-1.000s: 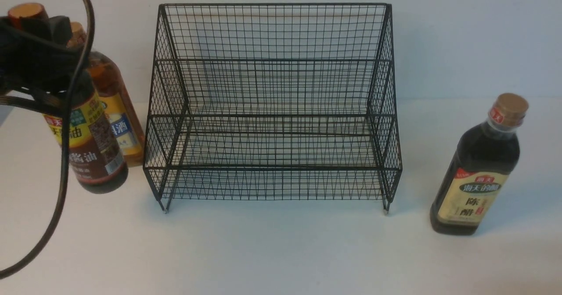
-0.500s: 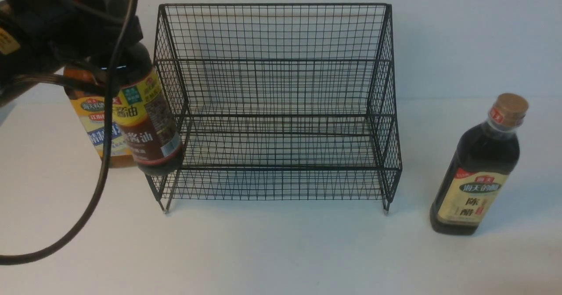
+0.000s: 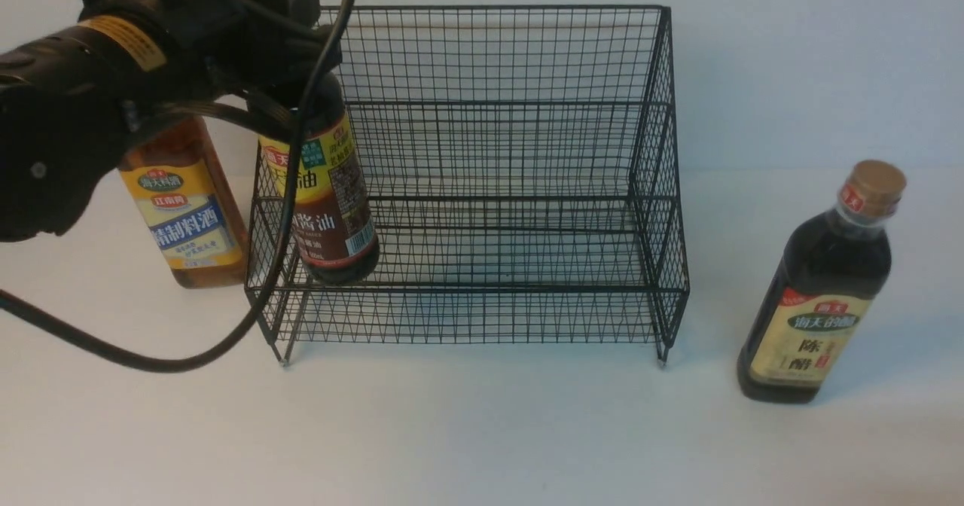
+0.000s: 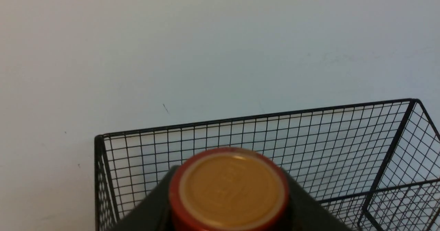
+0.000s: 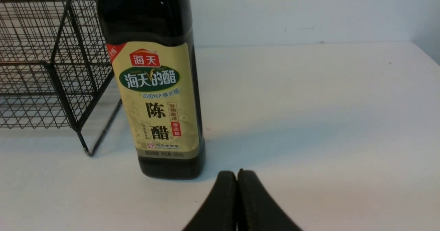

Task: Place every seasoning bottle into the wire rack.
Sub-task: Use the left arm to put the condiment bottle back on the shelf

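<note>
My left gripper (image 3: 277, 7) is shut on the red neck of the dark round seasoning bottle (image 3: 331, 197). The bottle hangs slightly tilted at the left end of the black wire rack (image 3: 482, 54), its base just above the lower front tier; I cannot tell whether it touches. Its tan cap (image 4: 228, 188) shows at the bottom middle of the left wrist view, with the rack's back mesh (image 4: 309, 134) behind. The amber bottle (image 3: 184, 212) stands on the table left of the rack. The dark squarish bottle (image 3: 817, 295) stands right of it. My right gripper (image 5: 237, 176) is shut and empty, just short of that bottle's base (image 5: 172, 165).
A thick black cable (image 3: 188, 355) loops from the left arm down over the table in front of the rack's left front corner. A white wall rises right behind the rack. The white tabletop (image 3: 482, 431) extends in front of the rack.
The left arm has carried the dark round bottle to the right, from in front of the amber bottle to the rack's left end. The right gripper has not moved.
</note>
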You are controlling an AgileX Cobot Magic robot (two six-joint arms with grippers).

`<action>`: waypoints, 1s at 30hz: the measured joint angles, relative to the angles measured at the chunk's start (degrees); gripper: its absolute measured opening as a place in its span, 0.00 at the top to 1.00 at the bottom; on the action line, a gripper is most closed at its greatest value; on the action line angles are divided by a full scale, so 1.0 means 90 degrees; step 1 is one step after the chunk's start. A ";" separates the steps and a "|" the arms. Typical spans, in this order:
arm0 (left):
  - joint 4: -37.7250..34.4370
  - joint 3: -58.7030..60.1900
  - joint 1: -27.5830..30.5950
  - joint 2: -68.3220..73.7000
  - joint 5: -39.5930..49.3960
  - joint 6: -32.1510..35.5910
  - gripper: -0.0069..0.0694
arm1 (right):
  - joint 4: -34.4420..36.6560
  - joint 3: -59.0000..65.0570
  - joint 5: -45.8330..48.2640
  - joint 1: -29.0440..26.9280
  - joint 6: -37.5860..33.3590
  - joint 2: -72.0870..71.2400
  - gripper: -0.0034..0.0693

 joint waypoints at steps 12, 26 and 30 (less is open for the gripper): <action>0.0000 0.0000 0.0000 0.0089 0.0442 0.0000 0.56 | 0.0000 0.0000 0.0000 0.0000 0.0000 0.0000 0.97; 0.0027 0.0068 0.0000 0.0538 0.0886 0.0000 0.56 | 0.0000 0.0000 0.0000 0.0000 0.0006 0.0000 0.97; 0.0027 0.0062 0.0000 0.0567 0.0865 0.0000 0.55 | 0.0000 0.0000 0.0000 0.0000 0.0019 0.0000 0.97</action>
